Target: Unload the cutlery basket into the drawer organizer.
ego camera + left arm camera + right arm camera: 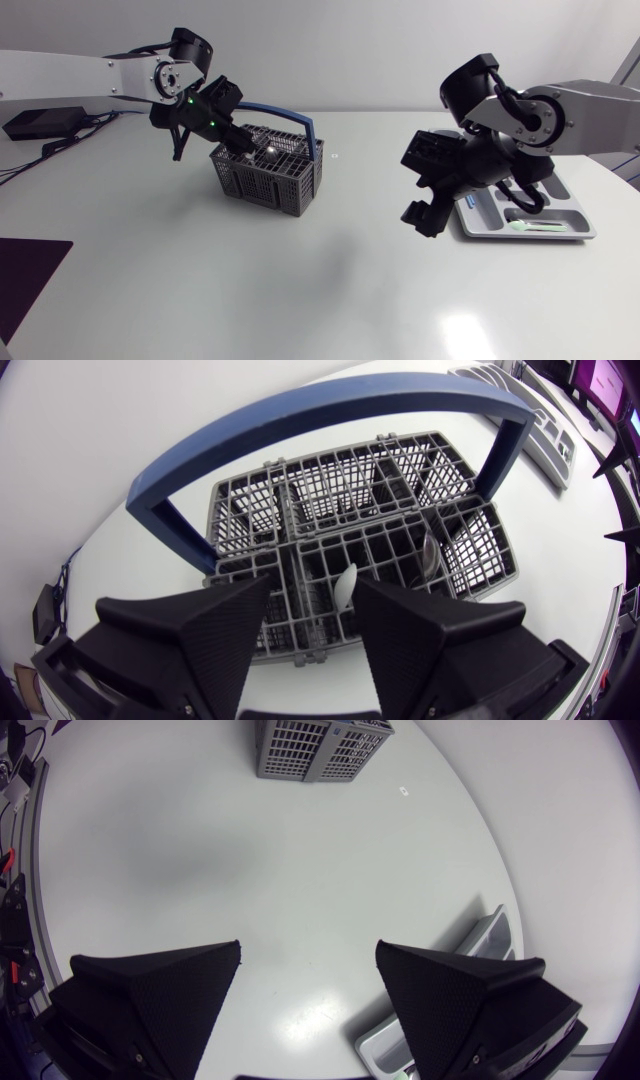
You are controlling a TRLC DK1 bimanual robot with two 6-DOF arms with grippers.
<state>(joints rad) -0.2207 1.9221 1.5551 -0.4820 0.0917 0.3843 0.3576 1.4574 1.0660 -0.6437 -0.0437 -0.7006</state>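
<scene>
Left claw [315, 598] hangs half open and empty over the basket [250, 495], a pale spoon [345, 586] standing upright just under its gap, while the right claw [425, 185] sits off by the organizer [590, 232].

The head camera sits high and fixed, looking down on the whole tabletop [300, 290], with the basket [268, 168] left of middle and the organizer [578, 230] at the right. The left wrist camera hangs close over the basket, facing down into its cells past the left fingers [200, 640]. The right wrist camera is farther off, facing down past the right fingers [160, 995] across the tabletop, the basket far ahead. All three views share basket and organizer.
</scene>
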